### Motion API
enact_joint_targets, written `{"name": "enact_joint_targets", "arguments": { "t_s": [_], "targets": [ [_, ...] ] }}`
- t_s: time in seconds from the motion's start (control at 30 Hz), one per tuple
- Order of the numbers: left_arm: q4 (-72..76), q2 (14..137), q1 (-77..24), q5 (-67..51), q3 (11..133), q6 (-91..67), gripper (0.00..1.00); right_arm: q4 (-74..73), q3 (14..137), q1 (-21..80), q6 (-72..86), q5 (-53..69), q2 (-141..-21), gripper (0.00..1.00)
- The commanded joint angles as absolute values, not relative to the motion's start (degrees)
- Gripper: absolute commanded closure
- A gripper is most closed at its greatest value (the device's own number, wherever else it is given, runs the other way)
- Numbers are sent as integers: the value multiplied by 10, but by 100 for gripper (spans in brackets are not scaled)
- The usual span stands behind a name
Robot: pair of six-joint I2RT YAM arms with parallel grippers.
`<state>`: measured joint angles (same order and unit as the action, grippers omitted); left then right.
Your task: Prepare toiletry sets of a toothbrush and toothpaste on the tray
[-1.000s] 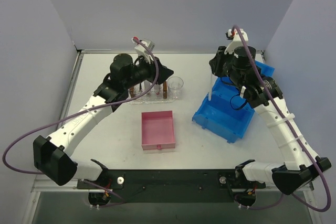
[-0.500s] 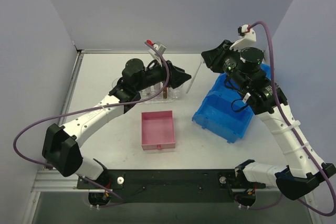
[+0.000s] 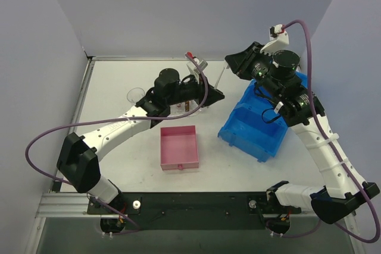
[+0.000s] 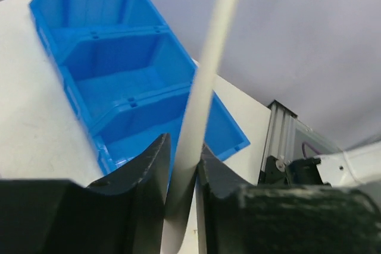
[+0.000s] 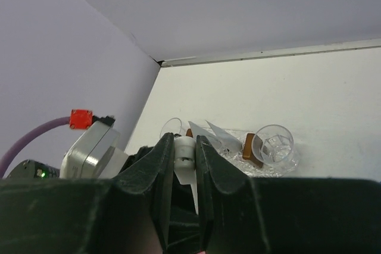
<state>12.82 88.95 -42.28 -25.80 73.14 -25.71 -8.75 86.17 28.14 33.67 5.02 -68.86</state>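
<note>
My left gripper (image 4: 181,171) and right gripper (image 5: 184,159) both clench one white toothbrush (image 4: 208,69) above the counter's far middle, near the tray (image 5: 233,154). If either arm pulls before one releases, it could bend or slip.

Both arms reach inward and meet mid-air; left end effector (image 3: 218,94) and right end effector (image 3: 230,62) both clamp one toothbrush (image 3: 221,80).

Pale lilac walls (image 3: 196,4); white table (image 3: 125,159); even light.
</note>
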Motion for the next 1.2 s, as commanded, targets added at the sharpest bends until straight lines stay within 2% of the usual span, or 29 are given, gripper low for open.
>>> {"name": "enact_joint_targets", "arguments": {
  "t_s": [0.0,0.03,0.1,0.13,0.17,0.27,0.37,0.5,0.53,0.67,1.03,1.17],
  "targets": [
    [128,877,-423,-279,754,-243,83,-64,864,272,353,75,-694,100],
    [127,876,-423,-281,751,-242,88,-66,864,266,361,80,-695,100],
    [118,875,-421,-293,748,-236,98,-73,865,260,364,84,-699,89],
    [111,873,-416,-299,749,-234,100,-76,868,258,360,94,-701,82],
    [97,870,-412,-305,749,-232,100,-82,873,254,346,98,-702,68],
    [91,862,-373,-368,731,-243,100,-137,903,238,295,123,-705,51],
    [77,865,-312,-479,719,-264,100,-188,922,215,249,165,-700,44],
    [3,855,-264,-591,724,-237,100,-238,936,177,211,267,-704,39],
    [-59,856,-259,-606,731,-215,100,-249,956,173,205,288,-711,38],
    [-138,853,-252,-682,741,-206,100,-283,1005,171,195,412,-765,36],
    [127,827,-258,-794,637,-466,100,-276,1056,177,235,576,-877,36],
    [130,828,-261,-803,639,-471,100,-266,1064,187,248,598,-903,38]
  ]
}}
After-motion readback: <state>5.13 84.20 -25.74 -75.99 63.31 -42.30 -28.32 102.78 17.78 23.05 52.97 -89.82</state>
